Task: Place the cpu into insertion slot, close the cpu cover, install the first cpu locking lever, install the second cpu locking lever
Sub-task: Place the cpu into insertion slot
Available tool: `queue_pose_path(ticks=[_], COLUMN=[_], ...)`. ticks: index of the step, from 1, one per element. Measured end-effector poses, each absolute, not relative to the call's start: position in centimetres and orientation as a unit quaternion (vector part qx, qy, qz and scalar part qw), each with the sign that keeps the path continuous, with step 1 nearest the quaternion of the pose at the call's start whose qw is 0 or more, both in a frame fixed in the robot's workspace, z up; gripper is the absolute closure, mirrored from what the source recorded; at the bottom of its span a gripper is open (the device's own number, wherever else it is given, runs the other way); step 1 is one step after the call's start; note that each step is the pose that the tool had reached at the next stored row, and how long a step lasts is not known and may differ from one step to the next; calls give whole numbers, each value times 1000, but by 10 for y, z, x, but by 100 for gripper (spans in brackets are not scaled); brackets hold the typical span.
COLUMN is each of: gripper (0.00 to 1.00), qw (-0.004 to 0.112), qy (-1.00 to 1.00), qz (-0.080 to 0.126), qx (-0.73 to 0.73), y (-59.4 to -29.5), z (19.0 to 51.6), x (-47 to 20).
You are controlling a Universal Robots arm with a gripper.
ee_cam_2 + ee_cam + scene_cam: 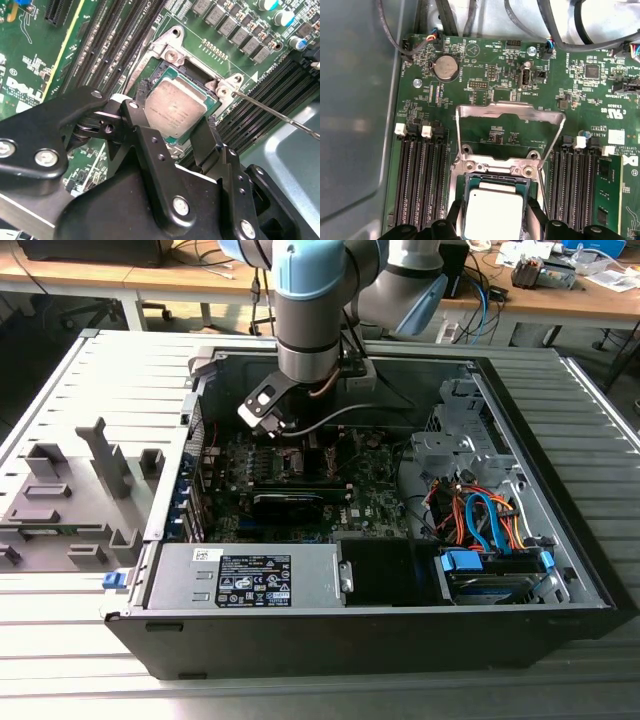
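Note:
The cpu (pixel 175 111) (pixel 494 212), a flat square chip with a silvery top, lies tilted only slightly over the insertion slot (pixel 196 76) (pixel 492 173), inside its metal rim. My gripper (pixel 177 107) (pixel 495 214) is shut on the cpu, one black fingertip against each of two opposite edges. The cpu cover (pixel 510 111), a thin metal frame, stands raised off the slot on its hinge. A thin metal locking lever (pixel 272 112) sticks out from a corner of the socket frame. In the exterior view the gripper (pixel 290 438) reaches down into the open computer case onto the motherboard (pixel 375 495).
Long black memory slots (pixel 420 180) (pixel 575 185) run on both sides of the socket. The case walls (pixel 200 370) surround the board. A power supply (pixel 245 575) and a drive cage with blue and orange cables (pixel 480 525) lie nearby. Grey fixtures (pixel 70 490) stand outside the case at the exterior view's left.

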State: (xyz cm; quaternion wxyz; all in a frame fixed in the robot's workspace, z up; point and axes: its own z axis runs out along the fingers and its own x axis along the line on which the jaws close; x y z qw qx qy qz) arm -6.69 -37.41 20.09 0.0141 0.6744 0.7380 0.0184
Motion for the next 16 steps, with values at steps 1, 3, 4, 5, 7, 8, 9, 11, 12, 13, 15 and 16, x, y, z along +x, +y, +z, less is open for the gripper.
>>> queue_pose_path(ticks=[1,3,4,5,7,8,9,11,12,13,15,16], gripper=[38,38,38,38,38,38,38,38,38,38,38,38], qw=[14,14,14,14,14,14,14,14,14,14,14,14], qy=[739,740,742,743,746,749,750,753,753,754,757,758], qz=[18,18,18,18,19,19,19,19,19,19,19,19], qx=[674,672,670,669,666,663,661,658,657,656,653,652], y=[-374,-374,-374,-374,-374,-374,-374,-374,-374,-373,-373,-373], z=[201,201,201,201,201,201,201,201,201,201,201,201], x=[-67,-67,-66,-66,-66,-66,-66,-65,-65,-64,-63,-63])
